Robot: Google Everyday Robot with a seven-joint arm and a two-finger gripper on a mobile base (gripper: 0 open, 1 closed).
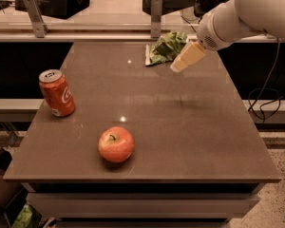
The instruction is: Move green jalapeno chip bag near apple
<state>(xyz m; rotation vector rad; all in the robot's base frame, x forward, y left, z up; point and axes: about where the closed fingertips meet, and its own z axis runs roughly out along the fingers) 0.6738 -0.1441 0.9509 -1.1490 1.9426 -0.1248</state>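
The hand (186,58), whether open or closed unclear, hovers at 4 o'clock of the green jalapeno chip bag (167,46) and should centre over it before descending.

Item I log: red cylindrical metal soda can (57,93), upright, near left edge of brown rectangular table (190,132).

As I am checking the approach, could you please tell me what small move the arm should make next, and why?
Probably ease the pincer left in the view and down onto the green jalapeno chip bag. The pincer hovers beside the bag's near right corner, not on it, and the bag lies at the far edge of the table, far from the apple near the front.
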